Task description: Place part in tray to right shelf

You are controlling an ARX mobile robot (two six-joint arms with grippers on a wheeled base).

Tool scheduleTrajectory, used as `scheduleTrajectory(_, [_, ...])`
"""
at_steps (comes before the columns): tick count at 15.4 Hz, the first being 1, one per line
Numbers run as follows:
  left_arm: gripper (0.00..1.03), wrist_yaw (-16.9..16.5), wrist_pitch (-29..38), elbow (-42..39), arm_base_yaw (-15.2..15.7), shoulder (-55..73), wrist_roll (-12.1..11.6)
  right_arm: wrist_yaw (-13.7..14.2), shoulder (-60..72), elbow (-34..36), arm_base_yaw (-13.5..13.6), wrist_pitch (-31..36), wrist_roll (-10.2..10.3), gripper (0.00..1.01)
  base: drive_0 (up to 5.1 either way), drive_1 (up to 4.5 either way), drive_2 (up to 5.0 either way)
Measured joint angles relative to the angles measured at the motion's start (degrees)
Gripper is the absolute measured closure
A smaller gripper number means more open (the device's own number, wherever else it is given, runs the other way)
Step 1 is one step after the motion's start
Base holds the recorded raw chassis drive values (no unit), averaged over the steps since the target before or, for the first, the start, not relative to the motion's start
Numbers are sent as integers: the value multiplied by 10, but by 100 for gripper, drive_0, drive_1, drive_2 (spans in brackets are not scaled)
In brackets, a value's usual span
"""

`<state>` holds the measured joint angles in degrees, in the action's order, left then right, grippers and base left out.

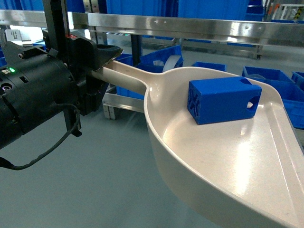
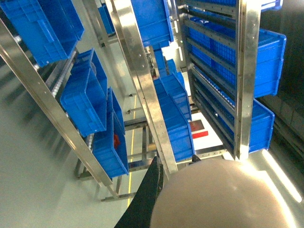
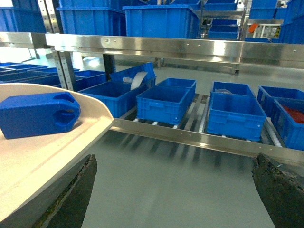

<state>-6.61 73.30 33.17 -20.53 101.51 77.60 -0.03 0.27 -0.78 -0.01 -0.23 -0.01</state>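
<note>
My left gripper (image 1: 102,54) is black, on a black arm with a small green light (image 1: 11,70) glowing. The tray (image 1: 228,166) it holds is cream-beige, glossy with white glare. The part (image 1: 223,99) in it is bright solid blue, one face patterned with cut-outs. My right gripper's fingers (image 3: 71,197) are dark, nearly black, mottled with worn patches. Right shelf (image 3: 190,47) is shiny silver steel. Crates (image 3: 166,102) are plain blue; one (image 3: 292,116) holds something red. Floor (image 1: 95,190) is grey-green.
</note>
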Motion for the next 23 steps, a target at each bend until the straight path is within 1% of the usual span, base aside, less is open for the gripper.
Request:
scheduleTrajectory(13, [90,0,0,0,0,0,0,0,0,0,0,0,0,3,-153,-153,-153])
scheduleTrajectory(16, [90,-5,0,0,-5,0,0,0,0,0,0,0,0,3,0,0,0])
scheduleTrajectory(19, [90,2,0,0,1,0,0,0,0,0,0,0,0,3,0,0,0])
scheduleTrajectory(23, [90,0,0,0,0,0,0,0,0,0,0,0,0,3,0,0,0])
